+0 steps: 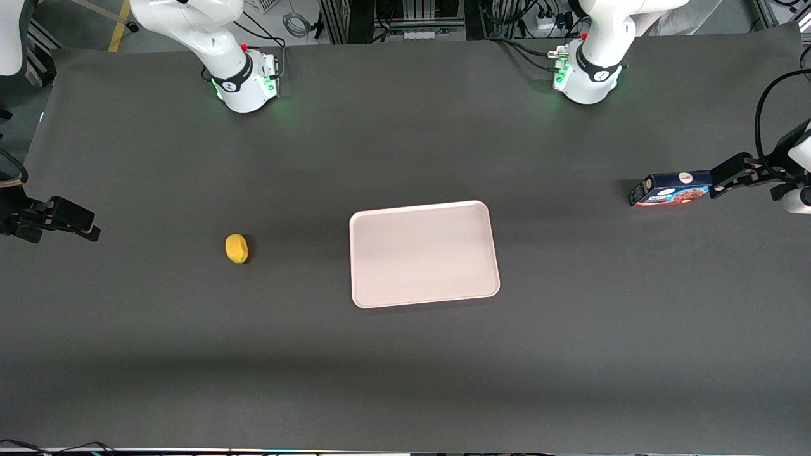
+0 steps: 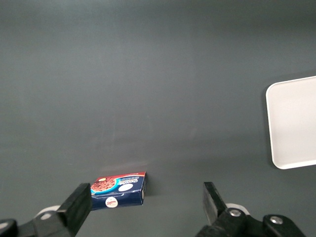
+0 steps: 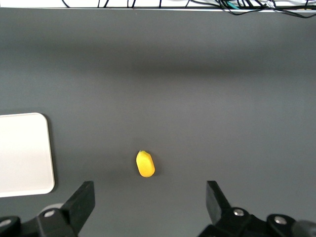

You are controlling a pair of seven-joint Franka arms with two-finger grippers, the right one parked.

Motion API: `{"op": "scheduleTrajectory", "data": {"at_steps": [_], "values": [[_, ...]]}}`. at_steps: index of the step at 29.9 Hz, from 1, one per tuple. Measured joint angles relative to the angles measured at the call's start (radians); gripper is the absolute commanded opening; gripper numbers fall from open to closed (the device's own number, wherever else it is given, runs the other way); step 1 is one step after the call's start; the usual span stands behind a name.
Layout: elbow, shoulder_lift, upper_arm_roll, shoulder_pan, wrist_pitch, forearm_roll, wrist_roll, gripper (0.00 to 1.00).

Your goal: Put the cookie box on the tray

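The cookie box [image 1: 671, 189] is a slim navy carton with a red-brown cookie picture, and it lies flat on the dark table toward the working arm's end. My left gripper [image 1: 720, 180] hovers above the table beside the box, open, with nothing held. In the left wrist view the cookie box [image 2: 118, 190] lies close to one finger [image 2: 79, 205], inside the wide gap of the gripper [image 2: 145, 197]. The pale pink tray [image 1: 424, 253] lies bare at the table's middle, well apart from the box; its corner also shows as the tray [image 2: 296, 123].
A small yellow rounded object [image 1: 236, 248] sits on the table toward the parked arm's end, apart from the tray. The working arm reaches in from the right side of the front view.
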Motion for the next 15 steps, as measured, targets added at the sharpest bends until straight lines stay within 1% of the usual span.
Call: {"op": "scheduleTrajectory", "data": {"at_steps": [10,12,15], "values": [[0.000,0.007,-0.002,-0.001,0.002,0.000,0.008,1.00],[0.003,0.011,-0.004,-0.001,0.003,0.002,0.042,1.00],[0.016,0.027,-0.011,-0.002,0.005,0.015,0.149,1.00]]}}
